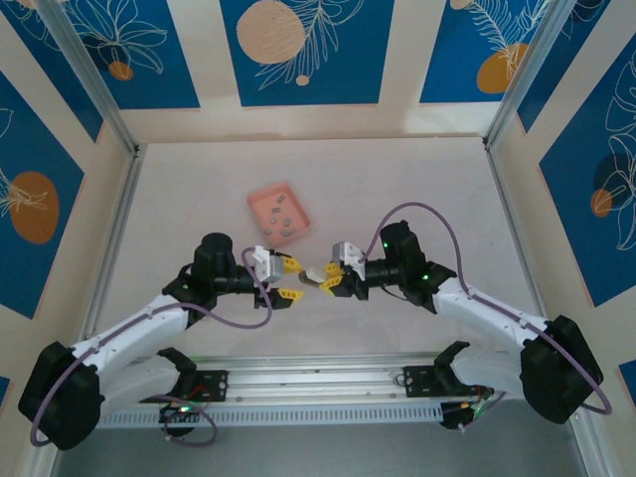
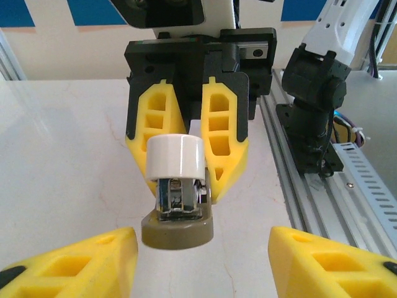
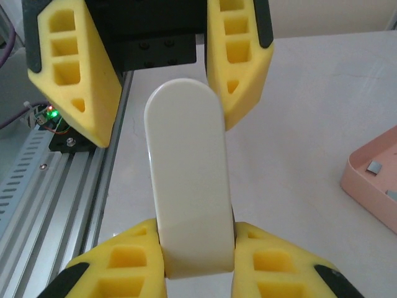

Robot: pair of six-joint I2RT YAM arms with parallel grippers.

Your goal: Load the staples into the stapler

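The stapler is clamped by the right gripper above the table, between the two arms; the left gripper is spread open, nothing gripped.

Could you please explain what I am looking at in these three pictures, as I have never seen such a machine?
These are two white-and-black robot arms bolted to a pale table. One picture looks down from above; the other two come from cameras on each wrist. Each arm ends in a yellow-fingered end effector. The right end effector is shut on a cream-topped stapler with a taupe base, held out between the arms. The left end effector faces it, open and holding nothing. On the table lies a shallow salmon-pink rectangular tray containing small grey metal staples.
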